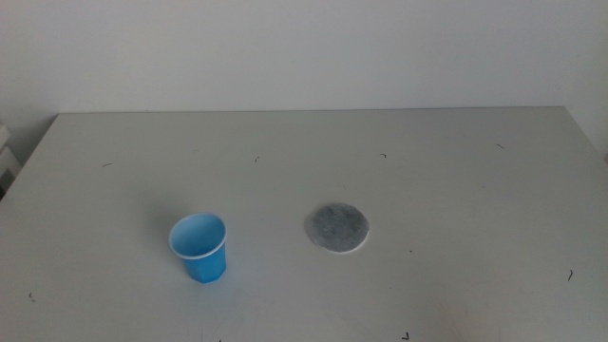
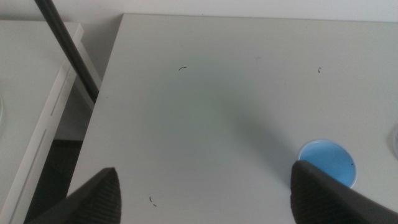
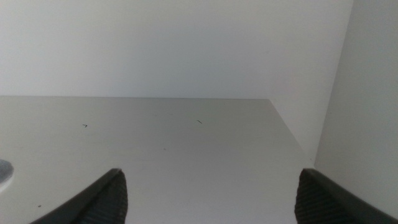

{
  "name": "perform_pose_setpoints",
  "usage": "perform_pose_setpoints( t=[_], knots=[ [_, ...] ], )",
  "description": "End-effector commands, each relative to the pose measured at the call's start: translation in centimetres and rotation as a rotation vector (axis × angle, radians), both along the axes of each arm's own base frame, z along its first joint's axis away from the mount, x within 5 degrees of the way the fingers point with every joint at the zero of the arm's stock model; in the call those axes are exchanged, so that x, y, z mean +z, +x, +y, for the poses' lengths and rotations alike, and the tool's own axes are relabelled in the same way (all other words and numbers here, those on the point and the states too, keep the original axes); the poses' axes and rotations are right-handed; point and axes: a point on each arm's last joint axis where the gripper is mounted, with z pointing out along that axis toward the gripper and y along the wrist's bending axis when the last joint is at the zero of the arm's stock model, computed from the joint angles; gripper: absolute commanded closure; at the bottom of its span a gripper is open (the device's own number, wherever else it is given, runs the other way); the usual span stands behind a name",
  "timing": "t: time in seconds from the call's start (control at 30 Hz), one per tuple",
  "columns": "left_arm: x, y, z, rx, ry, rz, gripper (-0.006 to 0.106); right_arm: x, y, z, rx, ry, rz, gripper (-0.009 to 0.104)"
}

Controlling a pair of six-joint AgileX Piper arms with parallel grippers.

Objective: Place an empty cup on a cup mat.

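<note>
The blue cup stands upright and empty on the white table, left of centre in the middle view. The grey speckled cup mat lies flat to its right, apart from it. Neither arm shows in the middle view. My left gripper is open and empty, held above the table's left part; the cup shows beside one of its jaws, partly hidden. My right gripper is open and empty over the table's right part; a sliver of the mat shows at the picture's edge.
The white table has small dark marks. A white wall stands behind it. In the left wrist view a white shelf and a dark rod stand beyond the table's left edge.
</note>
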Motion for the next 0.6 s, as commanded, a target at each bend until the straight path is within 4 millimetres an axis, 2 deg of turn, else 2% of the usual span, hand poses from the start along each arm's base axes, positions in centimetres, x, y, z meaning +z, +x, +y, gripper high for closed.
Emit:
perform_pose_setpoints(
  t=[0.0, 0.23, 0.57],
  knots=[
    [3.3, 1.5, -0.1, 0.008, -0.017, -0.03, -0.004, 1.2, -0.2, 0.0, 0.003, -0.023, -0.107, 0.001],
    [6.2, 4.4, -0.2, 0.018, -0.025, 0.053, -0.004, 1.2, -0.2, 0.0, 0.003, -0.023, -0.107, 0.001],
    [4.5, 7.6, -0.4, 0.016, -0.037, 0.157, -0.004, 1.2, -0.2, 0.0, 0.003, -0.023, -0.107, 0.001]
  ],
)
